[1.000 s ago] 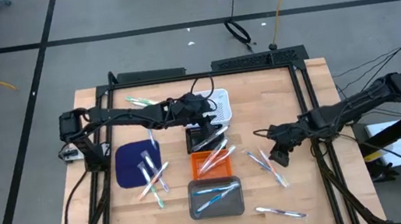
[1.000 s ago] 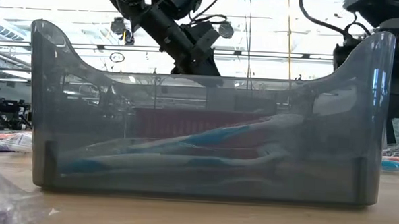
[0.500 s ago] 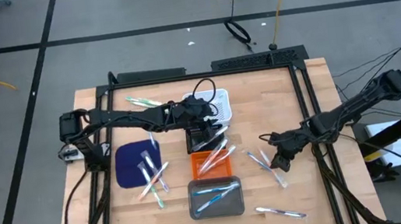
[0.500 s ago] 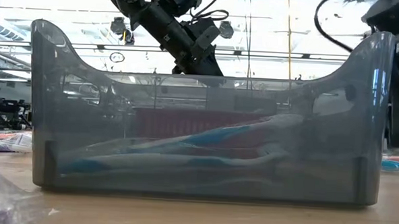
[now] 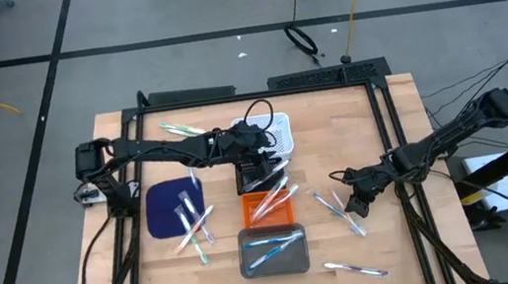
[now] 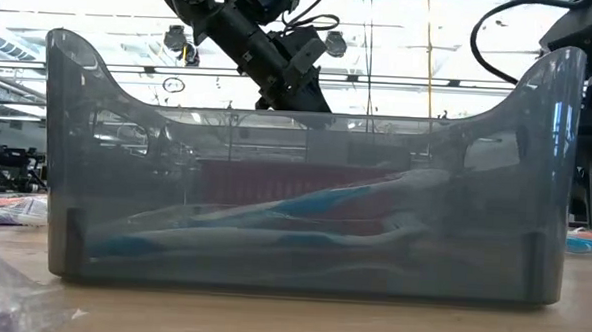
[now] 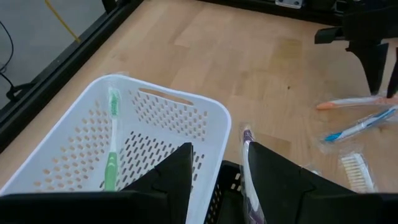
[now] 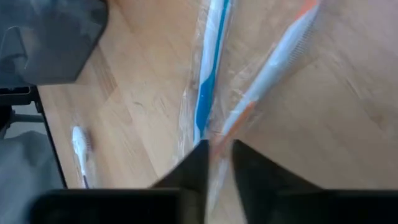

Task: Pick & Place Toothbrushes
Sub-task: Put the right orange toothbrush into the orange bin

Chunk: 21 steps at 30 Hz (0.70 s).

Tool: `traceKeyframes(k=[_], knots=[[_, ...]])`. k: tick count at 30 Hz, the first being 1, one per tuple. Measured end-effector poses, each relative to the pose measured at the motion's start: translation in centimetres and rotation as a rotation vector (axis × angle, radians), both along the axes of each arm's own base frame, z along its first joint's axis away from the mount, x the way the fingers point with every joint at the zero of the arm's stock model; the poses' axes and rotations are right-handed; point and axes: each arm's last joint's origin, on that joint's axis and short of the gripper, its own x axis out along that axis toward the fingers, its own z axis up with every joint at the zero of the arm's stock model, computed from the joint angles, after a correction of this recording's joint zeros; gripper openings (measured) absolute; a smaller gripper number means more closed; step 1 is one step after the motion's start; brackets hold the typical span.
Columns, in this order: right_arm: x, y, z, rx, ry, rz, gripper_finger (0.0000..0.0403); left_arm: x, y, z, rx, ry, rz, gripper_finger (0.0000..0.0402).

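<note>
Reaching down with the right hand (image 5: 354, 204) near the right edge of the table (image 5: 398, 102), right over two wrapped toothbrushes (image 5: 339, 208) lying loose on the wood. Sitting side by side, one blue (image 8: 208, 87) and one orange (image 8: 277, 62), long sides running straight away from the hand, slanting toward the near right corner. Fingers only a small way apart, squeezing in around the orange one at its near end, not surely gripping yet. Hanging with the left hand (image 5: 256, 140) by the far edge over the white basket (image 7: 168, 134), part-open fingers empty above a purple-tipped brush (image 7: 247, 168). Looking like the right arm's pick, being much nearer.
</note>
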Motion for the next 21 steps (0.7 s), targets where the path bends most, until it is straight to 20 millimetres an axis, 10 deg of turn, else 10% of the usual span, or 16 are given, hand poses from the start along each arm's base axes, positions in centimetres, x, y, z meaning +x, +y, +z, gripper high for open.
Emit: traceKeyframes(k=[21], knots=[[1.4,-0.3,3.2,-0.161,-0.189,0.049,0.0,0.1,0.0,0.1,-0.004,-0.019,0.005,0.0159]])
